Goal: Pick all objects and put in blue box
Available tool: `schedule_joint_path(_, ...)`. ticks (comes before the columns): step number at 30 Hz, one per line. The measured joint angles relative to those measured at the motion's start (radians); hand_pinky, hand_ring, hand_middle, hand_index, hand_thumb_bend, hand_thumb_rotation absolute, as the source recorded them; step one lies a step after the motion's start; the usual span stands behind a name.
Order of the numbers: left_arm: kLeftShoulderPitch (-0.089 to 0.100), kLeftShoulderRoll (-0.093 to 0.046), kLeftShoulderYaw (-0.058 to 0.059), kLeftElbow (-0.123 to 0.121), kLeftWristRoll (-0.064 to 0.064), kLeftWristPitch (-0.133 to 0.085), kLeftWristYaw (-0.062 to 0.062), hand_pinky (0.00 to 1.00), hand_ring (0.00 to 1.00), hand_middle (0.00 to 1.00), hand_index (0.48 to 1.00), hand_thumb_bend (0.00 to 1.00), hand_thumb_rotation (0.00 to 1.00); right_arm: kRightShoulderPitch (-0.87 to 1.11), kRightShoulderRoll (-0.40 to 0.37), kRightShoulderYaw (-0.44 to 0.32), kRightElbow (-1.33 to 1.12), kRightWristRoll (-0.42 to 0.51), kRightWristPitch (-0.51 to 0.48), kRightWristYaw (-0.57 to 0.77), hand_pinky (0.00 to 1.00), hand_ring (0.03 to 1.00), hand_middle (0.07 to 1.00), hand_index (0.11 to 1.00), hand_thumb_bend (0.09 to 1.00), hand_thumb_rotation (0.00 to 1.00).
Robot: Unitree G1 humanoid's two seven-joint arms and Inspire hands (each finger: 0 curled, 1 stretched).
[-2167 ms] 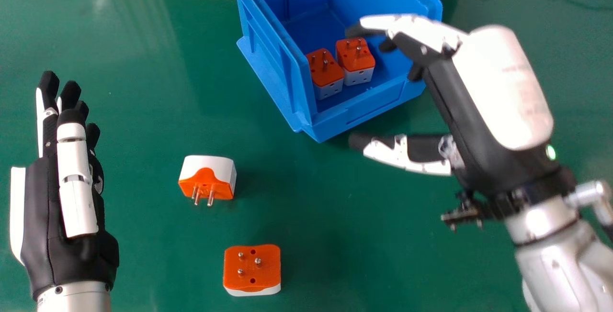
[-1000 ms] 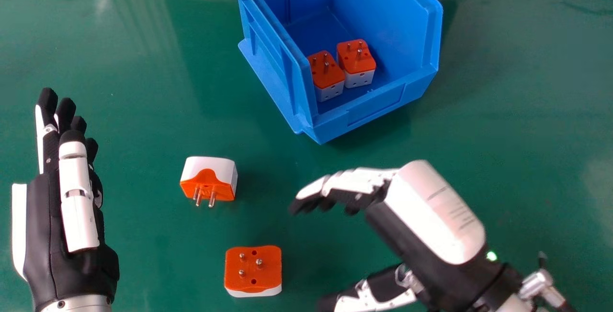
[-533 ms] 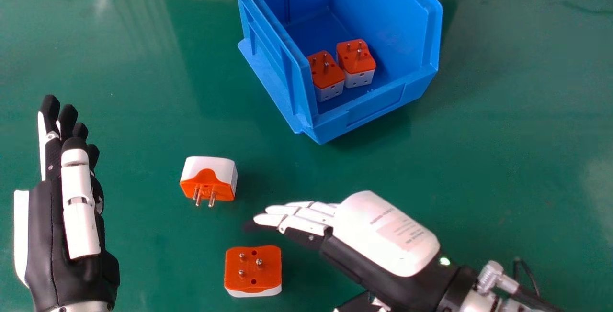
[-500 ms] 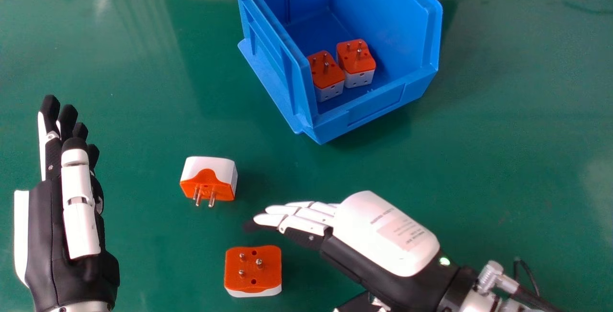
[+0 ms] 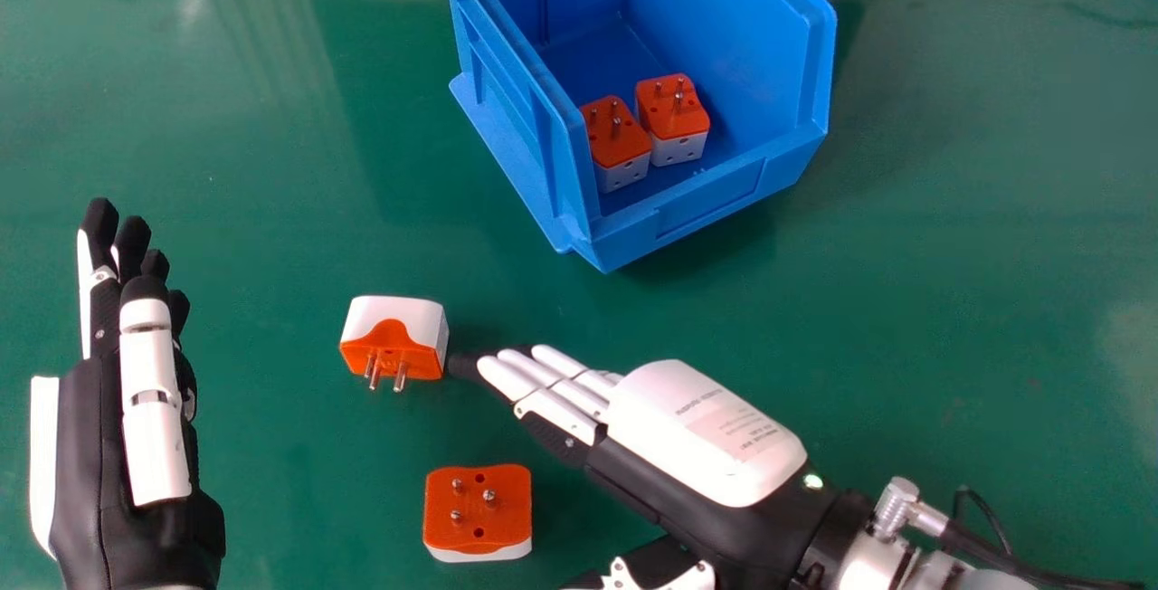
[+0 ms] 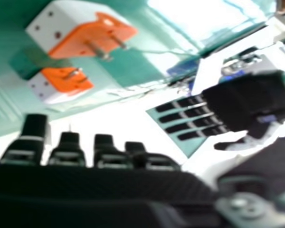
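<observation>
My right hand [image 5: 697, 432] points its fingers [image 6: 34, 127] toward twelve o'clock; one orange-and-white adapter [image 6: 69, 23] lies at eleven, a second adapter [image 6: 42, 90] at ten (both show metal pins), and my left hand [image 5: 86, 445] is at three.

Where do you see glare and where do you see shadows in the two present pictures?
Head view: faint pale reflections on the glossy green tabletop, soft shadows beside the blue plastic box and just right of the white and orange plug adapter with its pins pointing sideways; right hand view: much stronger glare, washing part of the tabletop nearly white.
</observation>
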Motion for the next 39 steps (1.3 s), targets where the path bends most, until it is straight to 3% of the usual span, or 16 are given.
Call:
schedule_joint_path(9, -0.005, 0.004, 0.010, 0.027, -0.005, -0.016, -0.004, 1.00, 1.00, 1.00, 1.000, 0.14, 1.00, -0.022, 0.000, 0.006, 0.033, -0.019, -0.002, -0.041, 0.90, 1.000, 1.000, 1.000, 0.517, 0.99)
schedule_joint_path(10, -0.009, 0.005, 0.011, 0.032, -0.010, -0.023, -0.010, 1.00, 1.00, 1.00, 1.000, 0.14, 1.00, -0.026, -0.002, 0.008, 0.037, -0.028, -0.004, -0.049, 0.90, 1.000, 1.000, 1.000, 0.517, 0.99)
schedule_joint_path(16, -0.017, 0.005, 0.021, 0.045, -0.022, -0.031, -0.018, 1.00, 1.00, 1.00, 1.000, 0.17, 1.00, -0.027, -0.015, 0.018, 0.054, -0.026, -0.031, -0.048, 0.85, 0.958, 0.976, 0.958, 0.516, 0.91)
schedule_joint_path(23, -0.021, 0.006, 0.030, 0.057, -0.023, -0.044, -0.026, 1.00, 1.00, 1.00, 1.000, 0.20, 1.00, -0.028, -0.022, 0.012, 0.083, 0.007, -0.070, -0.064, 0.76, 0.887, 0.918, 0.892, 0.521, 0.77)
schedule_joint_path(30, -0.029, 0.008, 0.034, 0.071, -0.022, -0.048, -0.030, 1.00, 1.00, 1.00, 1.000, 0.24, 1.00, -0.031, 0.002, 0.009, 0.148, 0.013, -0.133, -0.149, 0.59, 0.701, 0.734, 0.726, 0.586, 0.44)
schedule_joint_path(39, -0.041, 0.022, 0.037, 0.078, -0.028, -0.049, -0.036, 1.00, 1.00, 1.00, 1.000, 0.26, 1.00, -0.069, 0.023, 0.013, 0.206, 0.001, -0.151, -0.203, 0.52, 0.620, 0.656, 0.657, 0.639, 0.26)
